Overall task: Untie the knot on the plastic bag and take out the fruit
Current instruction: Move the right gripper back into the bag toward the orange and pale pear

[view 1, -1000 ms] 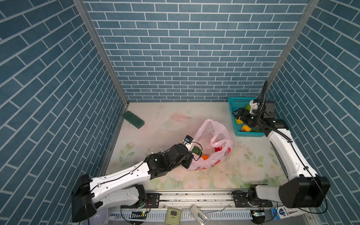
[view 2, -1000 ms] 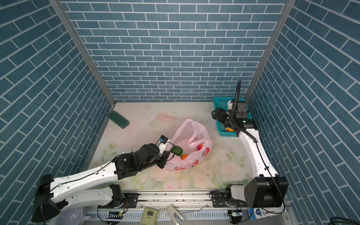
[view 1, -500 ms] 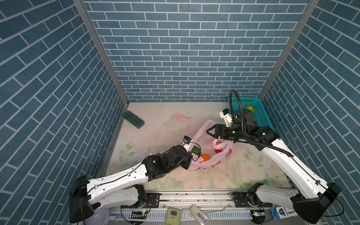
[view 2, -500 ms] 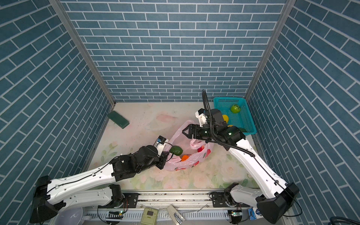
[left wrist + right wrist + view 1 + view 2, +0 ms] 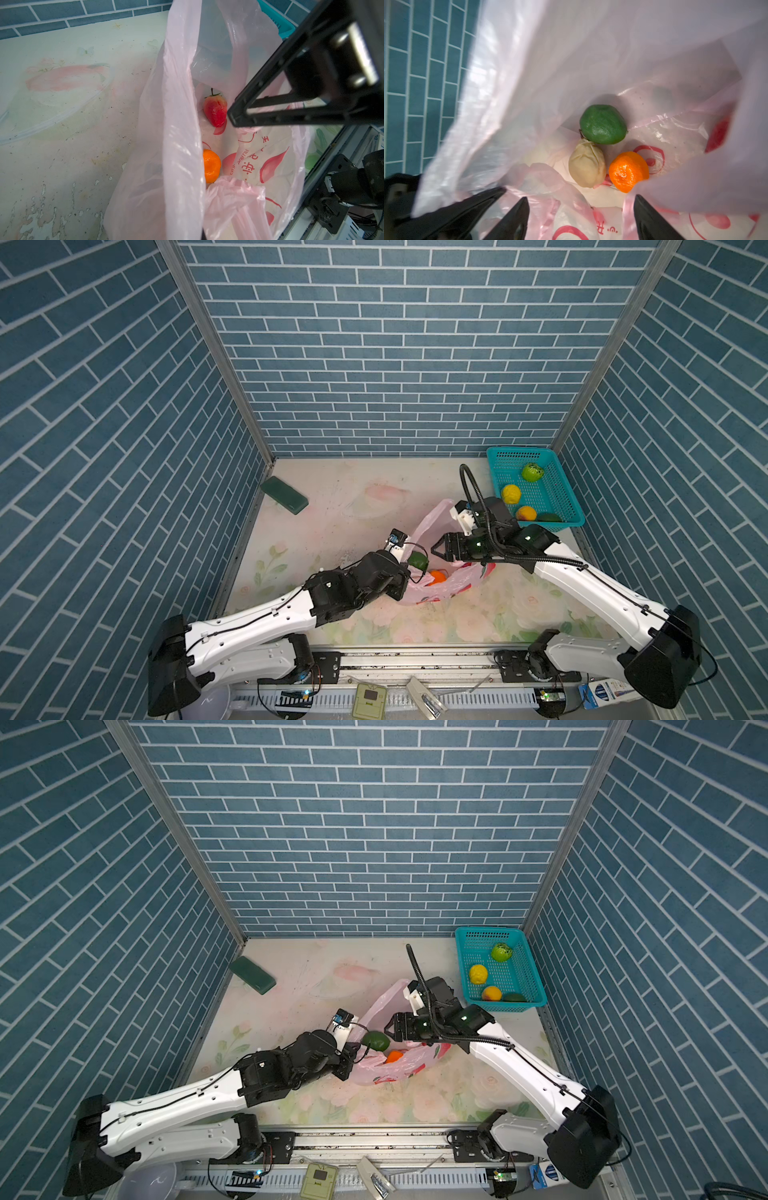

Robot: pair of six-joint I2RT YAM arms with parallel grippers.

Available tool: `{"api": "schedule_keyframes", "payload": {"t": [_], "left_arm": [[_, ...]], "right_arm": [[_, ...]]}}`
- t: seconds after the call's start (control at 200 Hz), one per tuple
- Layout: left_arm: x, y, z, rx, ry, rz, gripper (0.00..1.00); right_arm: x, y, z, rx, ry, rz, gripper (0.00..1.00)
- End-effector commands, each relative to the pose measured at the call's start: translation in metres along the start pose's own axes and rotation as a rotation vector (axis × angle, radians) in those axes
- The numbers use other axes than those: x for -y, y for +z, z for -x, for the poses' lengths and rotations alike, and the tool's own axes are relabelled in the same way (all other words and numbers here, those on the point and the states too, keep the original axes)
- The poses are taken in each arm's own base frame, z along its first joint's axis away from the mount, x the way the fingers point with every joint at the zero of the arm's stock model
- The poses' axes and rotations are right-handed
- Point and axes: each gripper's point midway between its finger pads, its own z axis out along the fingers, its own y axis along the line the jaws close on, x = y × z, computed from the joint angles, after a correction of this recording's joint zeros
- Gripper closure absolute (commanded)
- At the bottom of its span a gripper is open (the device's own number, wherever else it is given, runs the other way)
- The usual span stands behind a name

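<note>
Okay, in both top views the left gripper (image 5: 405, 578) jaws sit together, apparently pinching the plastic bag (image 5: 430, 519) rim, and the right gripper (image 5: 434, 551) jaws are apart at its mouth; a slipped rim would collapse the opening. Left wrist: red fruit (image 5: 215, 110) and orange fruit (image 5: 211, 166) inside, red printed characters (image 5: 249, 164) unreadable. Right wrist: jaws apart above the green fruit (image 5: 603, 124), could snag film.

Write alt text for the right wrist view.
Inside the open pink bag, a dark green fruit, a cream fruit and an orange lie clustered together. The right gripper, jaws open, points at them. A blue brick wall shows beside the bag.
</note>
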Motion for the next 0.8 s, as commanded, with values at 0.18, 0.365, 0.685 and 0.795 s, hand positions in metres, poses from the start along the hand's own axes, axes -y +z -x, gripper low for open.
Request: {"api": "schedule_keyframes", "payload": {"t": [0.18, 0.365, 0.685, 0.795], "left_arm": [[0.030, -0.002, -0.010, -0.052, -0.014, -0.081, 1.00], [0.035, -0.012, -0.042, -0.141, -0.020, -0.070, 1.00], [0.023, -0.008, -0.086, -0.262, -0.055, -0.013, 1.00], [0.023, -0.004, -0.092, -0.286, -0.045, -0.001, 1.00]], "right_arm": [[0.029, 0.034, -0.061, -0.147, -0.095, -0.080, 0.24], [0.029, 0.053, -0.109, -0.228, -0.086, -0.077, 0.24], [0.035, 0.064, -0.109, -0.130, -0.036, -0.120, 0.18], [0.021, 0.059, -0.088, -0.076, -0.040, -0.103, 0.16]]}}
